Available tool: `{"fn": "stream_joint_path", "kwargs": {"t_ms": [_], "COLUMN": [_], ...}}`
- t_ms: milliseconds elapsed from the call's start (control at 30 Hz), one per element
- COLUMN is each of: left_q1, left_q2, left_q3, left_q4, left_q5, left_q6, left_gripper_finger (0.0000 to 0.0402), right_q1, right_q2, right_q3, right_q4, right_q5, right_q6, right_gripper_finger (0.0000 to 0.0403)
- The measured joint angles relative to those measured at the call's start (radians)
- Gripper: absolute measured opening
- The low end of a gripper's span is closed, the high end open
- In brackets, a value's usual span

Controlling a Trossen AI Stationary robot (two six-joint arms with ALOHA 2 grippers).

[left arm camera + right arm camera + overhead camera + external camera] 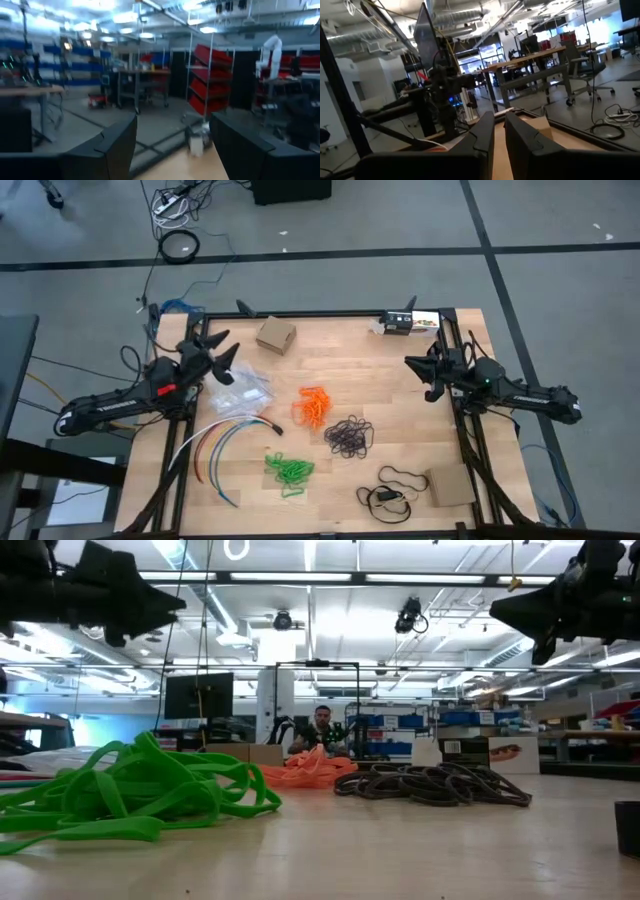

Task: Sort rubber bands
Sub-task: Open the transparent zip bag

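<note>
Rubber bands lie untouched by either gripper: your left gripper [225, 360] is raised over the table's left side with its fingers [117, 145] spread wide and nothing between them, and your right gripper [418, 366] is up over the right side with its fingers [482, 132] drawn nearly together, a narrow slit between them, holding nothing. In the low view both hang high above the board, the left [165, 605] and the right [505, 608] clear of every heap. Just below the left gripper you have a crumpled clear plastic bag [243, 388], and beyond it toward the front edge a fan of long curved coloured cables [215, 448]. The bands sit in three separate heaps near the middle of the wooden table [340, 360]: orange bands [313, 407], dark brown-black bands [349, 436] just beside them on the right-arm side, and bright green bands [289, 470] nearer the front edge. Outward from these, note a small cardboard box [276, 335] at the far edge, a flat cardboard piece [450, 487] at the front right, and a thin black cord loop [392, 490] beside it. A person [322, 728] sits in the room behind the table.
</note>
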Motion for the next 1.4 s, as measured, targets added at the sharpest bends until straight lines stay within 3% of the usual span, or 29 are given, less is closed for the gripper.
{"fn": "stream_joint_path", "kwargs": {"t_ms": [500,833,1000,1067,1133,1400], "left_q1": [0.001,0.001,0.002,0.002,0.002,0.002], "left_q2": [0.004,0.006,0.016,0.036,0.101,0.653], "left_q3": [0.000,0.000,0.021,0.115,0.263,0.939], "left_q4": [-0.010,-0.134,-0.096,-0.083,-0.127,-0.565], "left_q5": [-0.037,-0.065,0.060,0.086,0.051,0.029], "left_q6": [-0.058,-0.128,-0.162,-0.058,0.047,0.291], "left_gripper_finger": [0.0257,0.0257,0.0257,0.0257,0.0257,0.0257], "right_q1": [0.000,0.000,0.000,0.000,0.000,0.000], "right_q2": [0.000,0.000,0.000,0.000,0.000,0.000], "right_q3": [0.000,0.000,0.000,0.000,0.000,0.000], "right_q4": [-0.004,-0.005,-0.005,-0.005,-0.007,-0.010], "right_q5": [0.015,0.014,0.014,0.014,0.014,0.014], "right_q6": [-0.008,0.007,0.008,0.008,0.008,0.008], "right_gripper_finger": [0.0038,0.0038,0.0038,0.0038,0.0038,0.0038]}}
